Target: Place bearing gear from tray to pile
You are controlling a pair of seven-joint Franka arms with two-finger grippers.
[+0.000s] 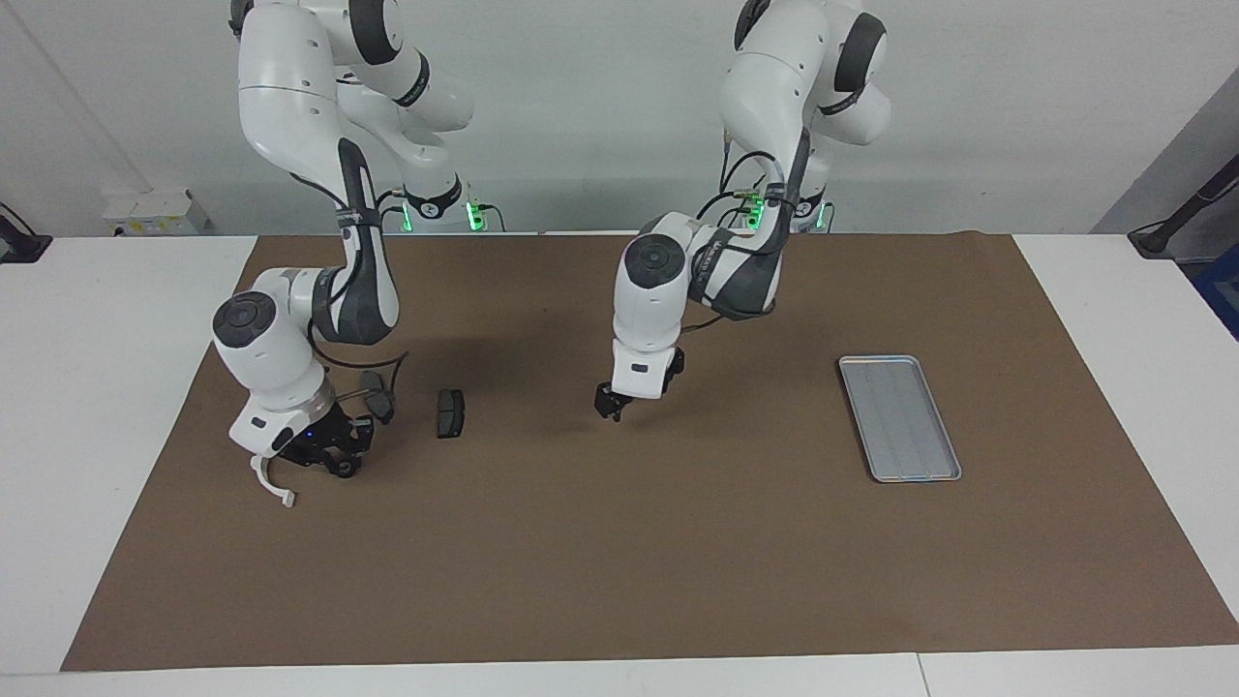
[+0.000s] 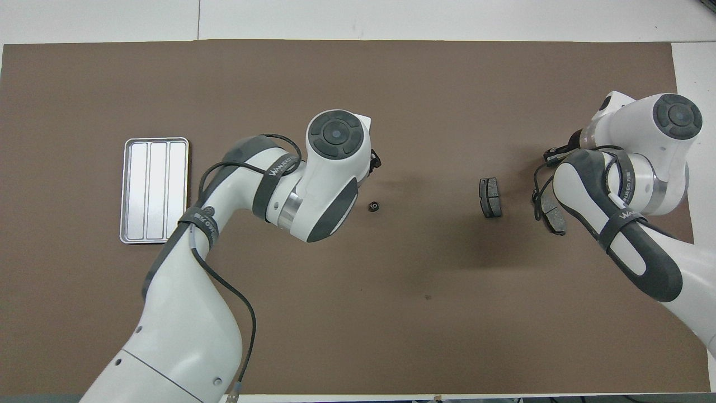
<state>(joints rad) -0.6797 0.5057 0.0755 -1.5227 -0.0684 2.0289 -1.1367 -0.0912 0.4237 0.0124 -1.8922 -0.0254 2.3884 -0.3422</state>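
The silver tray (image 1: pixel 900 416) lies bare at the left arm's end of the mat and also shows in the overhead view (image 2: pixel 155 190). A small black bearing gear (image 2: pixel 373 206) shows on the mat mid-table, beside the left hand. In the facing view my left gripper (image 1: pixel 610 407) hangs just over that spot, and the gear cannot be told apart from its tips. The pile lies at the right arm's end: a white half-ring bracket (image 1: pixel 271 484) and two dark brake-pad plates (image 1: pixel 450 413) (image 1: pixel 377 392). My right gripper (image 1: pixel 334 460) is low over the pile, beside the bracket.
A brown mat (image 1: pixel 619 581) covers the table, with white table margins around it. The right arm hides the bracket in the overhead view. One plate (image 2: pixel 490 197) lies apart from the pile toward mid-table; the other (image 2: pixel 551 215) lies beside the right arm.
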